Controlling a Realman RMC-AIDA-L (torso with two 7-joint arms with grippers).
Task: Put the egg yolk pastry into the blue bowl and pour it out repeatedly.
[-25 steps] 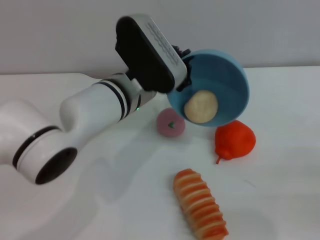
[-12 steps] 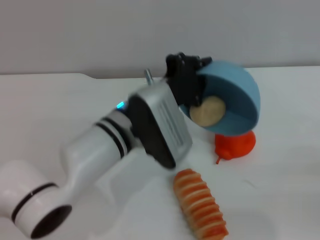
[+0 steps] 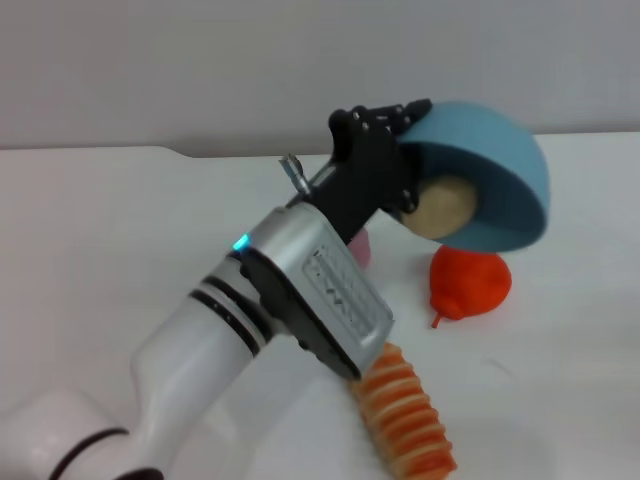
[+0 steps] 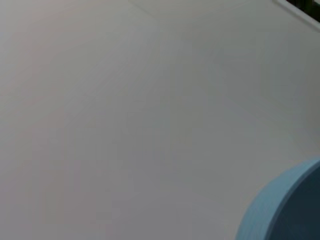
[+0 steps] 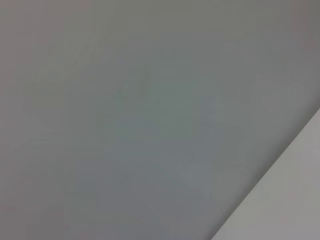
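Left gripper (image 3: 400, 150): black, clamped on the near rim of the deep, smooth light-blue plastic bowl (image 3: 500, 165), holding it off the table and tipped steeply, mouth turned down and toward the robot.
Pastry: small pale beige-tan round egg yolk pastry (image 3: 445, 207) sits inside the bowl against the lower wall, close to the lip, not yet out.
Bowl, wrist view: only a curved edge of the blue bowl (image 4: 280, 205) shows, against bare grey wall.
Below the bowl: glossy red toy pear (image 3: 470, 280) directly under the lowered rim; pink ball (image 3: 360, 247) mostly hidden behind the left wrist; orange-and-cream striped roll (image 3: 405, 415) nearer the robot, partly behind the forearm.
Surface: white table (image 3: 100, 230), grey wall behind.
Right arm: not in the head view; its wrist camera shows only blank grey surface.
Step, judged: mid-pour, pastry about to slide out.
Doing it well: roll the wrist smoothly, keep the grip firm on the rim; the pastry will likely strike the pear and bounce, so shifting the lip toward open table first would help, and pouring low would limit rolling.
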